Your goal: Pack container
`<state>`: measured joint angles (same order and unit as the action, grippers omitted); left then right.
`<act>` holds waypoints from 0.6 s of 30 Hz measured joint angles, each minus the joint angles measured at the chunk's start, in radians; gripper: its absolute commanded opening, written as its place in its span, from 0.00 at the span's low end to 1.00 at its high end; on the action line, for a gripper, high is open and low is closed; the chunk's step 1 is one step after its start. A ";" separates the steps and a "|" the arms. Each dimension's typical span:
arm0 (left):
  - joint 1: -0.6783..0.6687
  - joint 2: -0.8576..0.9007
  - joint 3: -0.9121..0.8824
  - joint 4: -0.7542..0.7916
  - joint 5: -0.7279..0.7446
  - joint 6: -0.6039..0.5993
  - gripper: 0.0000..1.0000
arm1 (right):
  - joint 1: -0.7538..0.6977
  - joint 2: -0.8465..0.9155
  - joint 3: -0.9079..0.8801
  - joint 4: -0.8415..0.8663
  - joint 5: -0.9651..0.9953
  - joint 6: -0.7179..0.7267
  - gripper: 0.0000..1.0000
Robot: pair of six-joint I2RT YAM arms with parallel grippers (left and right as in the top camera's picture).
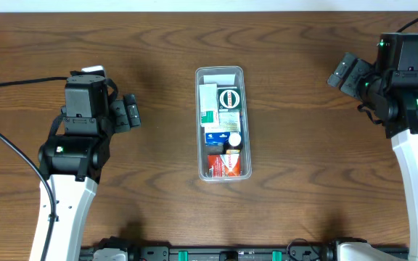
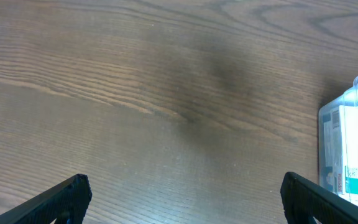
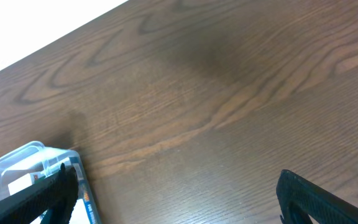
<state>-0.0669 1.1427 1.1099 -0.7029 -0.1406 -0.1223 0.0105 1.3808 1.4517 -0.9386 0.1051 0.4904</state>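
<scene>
The container [image 1: 220, 75] lies at the middle of the wooden table [image 1: 303, 181], well away from every edge, with its long sides running from the far edge toward the near one. It is a long, narrow tray of clear plastic with rounded corners and a raised rim, and its walls are clear enough that the printed packs inside show through. The end nearest the far edge is bare. Behind it sit a white and green box [image 1: 209, 101] and a dark green pack [image 1: 228, 98] side by side, then a blue box [image 1: 215, 135], and a red pack [image 1: 223, 165] fills the end toward the near edge. A small pale round thing beside the blue box may be a cap, though the overhead view is too coarse to be sure. The left gripper [image 2: 185, 183] hangs over bare wood between the container and the left edge, its fingers spread wide with nothing between them. The right gripper [image 3: 178, 177] sits toward the far right corner, likewise spread wide and holding nothing. Both are apart from the container.
</scene>
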 measured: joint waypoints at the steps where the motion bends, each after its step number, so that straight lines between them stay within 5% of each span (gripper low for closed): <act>1: 0.000 0.000 0.000 0.000 0.000 0.000 0.98 | 0.000 0.000 0.000 0.000 0.000 0.000 0.99; 18: 0.000 -0.073 -0.001 0.000 0.003 0.000 0.98 | 0.000 0.000 0.000 0.000 0.000 0.000 0.99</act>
<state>-0.0669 1.0695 1.1088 -0.7029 -0.1379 -0.1223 0.0105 1.3808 1.4517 -0.9386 0.1051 0.4904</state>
